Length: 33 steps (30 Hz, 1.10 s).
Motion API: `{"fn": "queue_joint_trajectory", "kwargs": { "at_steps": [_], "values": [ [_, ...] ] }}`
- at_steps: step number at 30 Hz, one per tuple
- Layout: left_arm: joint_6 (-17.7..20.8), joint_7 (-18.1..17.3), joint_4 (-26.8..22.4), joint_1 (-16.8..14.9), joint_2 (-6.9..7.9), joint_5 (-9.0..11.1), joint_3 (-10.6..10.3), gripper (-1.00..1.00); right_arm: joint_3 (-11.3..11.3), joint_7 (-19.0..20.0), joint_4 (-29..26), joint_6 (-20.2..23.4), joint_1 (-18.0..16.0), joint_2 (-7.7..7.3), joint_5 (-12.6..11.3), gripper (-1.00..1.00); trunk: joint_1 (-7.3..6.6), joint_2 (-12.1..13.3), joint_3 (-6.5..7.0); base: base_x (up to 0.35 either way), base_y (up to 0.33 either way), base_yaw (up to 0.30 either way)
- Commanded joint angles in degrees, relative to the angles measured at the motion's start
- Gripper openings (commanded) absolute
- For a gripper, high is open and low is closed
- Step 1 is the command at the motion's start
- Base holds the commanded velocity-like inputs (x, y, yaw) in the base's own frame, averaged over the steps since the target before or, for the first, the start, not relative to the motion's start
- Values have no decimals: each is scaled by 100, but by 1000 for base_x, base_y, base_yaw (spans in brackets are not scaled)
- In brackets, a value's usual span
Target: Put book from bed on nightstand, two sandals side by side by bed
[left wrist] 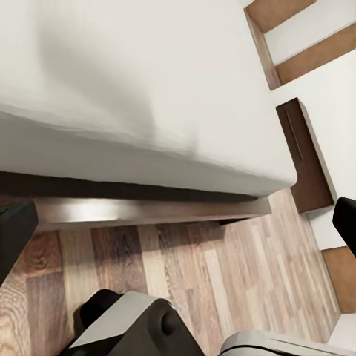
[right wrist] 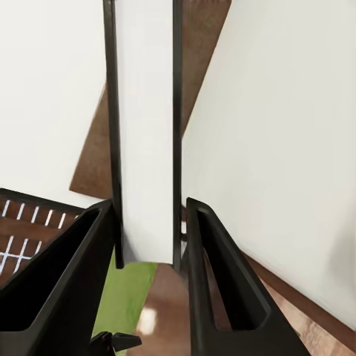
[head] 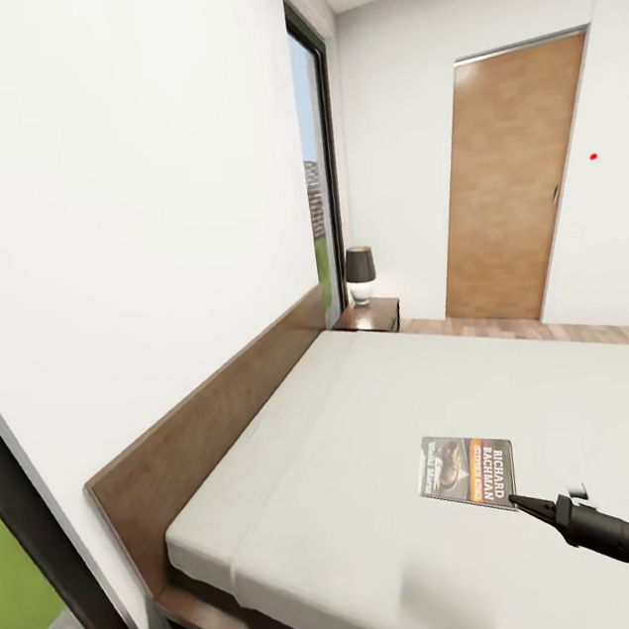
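Above the bed (head: 390,424), well apart from the nightstand (head: 370,317) beyond the headboard (head: 208,409), is the book (head: 466,468), held in the air. It looks thin, light and slightly flexible; judged best taken by an edge, since a flat cover offers little grip. Legible lettering: "RICHARD BACHMAN". The right gripper (head: 516,500) holds the book, fingers (right wrist: 222,289) closed on its two covers. Left gripper (left wrist: 178,222): fingers apart, over the floor (left wrist: 185,267) beside the bed.

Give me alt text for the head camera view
A paperback book is held above the large whitish bed by the right gripper. Beyond, a nightstand holding a lamp stands near a wooden door.
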Motion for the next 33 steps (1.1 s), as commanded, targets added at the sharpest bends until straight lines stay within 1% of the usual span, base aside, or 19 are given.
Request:
{"fn": "queue_joint_trajectory", "kwargs": {
  "at_steps": [1, 5, 11, 13, 15, 17, 18, 19, 21, 24, 27, 31, 33],
  "values": [
    [55, -19, 0, -3, 1, 31, -3, 100, -1, 3, 1, 38, -4, -1, -26, -100, 0, -4, 3, 0, 0, 0],
    [55, -17, 1, -3, 1, 31, -3, 100, -1, -11, 4, 38, -4, -1, -26, -100, 0, -4, 35, 0, 0, 0],
    [55, -17, -3, -3, 1, 31, -3, 100, -1, -20, 12, 27, -4, -1, -24, -100, 0, -4, 46, 0, 0, 0],
    [55, -17, -3, -3, 1, 31, -2, 100, -1, -31, 149, -17, -4, 6, 110, -100, 0, -4, 46, 0, 0, 0],
    [55, -17, -3, -3, -1, 31, -3, 100, -1, -23, 447, -186, -4, 5, 408, -100, 0, -4, 46, 0, 0, 0],
    [54, -17, -3, -3, -21, 31, -3, 100, -1, -4, 843, -577, -4, 7, 725, -100, 0, -4, 46, 0, 0, 0],
    [51, -17, -1, -3, -46, 28, -3, 100, -1, 2, 1043, -815, -4, 9, 836, -100, 0, -4, 46, 0, 0, 0],
    [50, -17, 0, -3, -58, 27, -3, 100, -1, 5, 1140, -931, -4, 11, 878, -100, 0, -4, 46, 0, 0, 0],
    [48, -13, 3, -3, -85, 21, -3, 100, -1, 12, 1451, -1315, -4, 14, 977, -100, 0, -4, 46, 0, 0, 30],
    [45, -11, 4, -2, -101, 16, -3, 100, -3, 16, 1630, -1544, -4, 16, 1024, -100, 0, -4, 46, 0, 0, 122],
    [17, -9, 5, -2, -113, 13, -3, 100, -7, 17, 1685, -1612, -4, 17, 1035, -100, 0, -4, 46, 0, 0, 198],
    [-117, -8, 103, 0, -127, 6, -3, 100, -9, 19, 1720, -1651, -2, -17, 1031, -100, 0, -4, 46, 0, 0, 252],
    [-269, -8, 215, 2, -149, 5, -5, 100, -10, 24, 1725, -1656, -2, -30, 1029, -100, 0, -4, 46, 0, 0, 276]
  ]
}}
